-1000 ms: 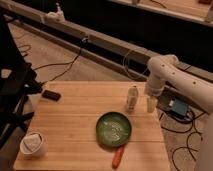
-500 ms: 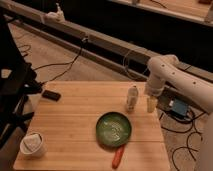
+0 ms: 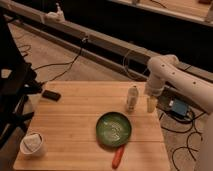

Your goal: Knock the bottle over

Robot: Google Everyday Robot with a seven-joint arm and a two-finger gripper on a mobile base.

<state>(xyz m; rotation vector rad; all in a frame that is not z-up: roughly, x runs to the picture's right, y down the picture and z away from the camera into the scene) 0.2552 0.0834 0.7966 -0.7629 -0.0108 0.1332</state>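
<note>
The bottle, slim, pale and clear with a small white cap, stands upright on the wooden table, just behind the green plate. My gripper hangs from the white arm at the table's right edge. It sits just right of the bottle, a small gap apart, well above the table.
A white cup stands at the front left corner. A black flat object lies at the back left. An orange carrot-like stick lies in front of the plate. Cables and a blue box lie on the floor to the right.
</note>
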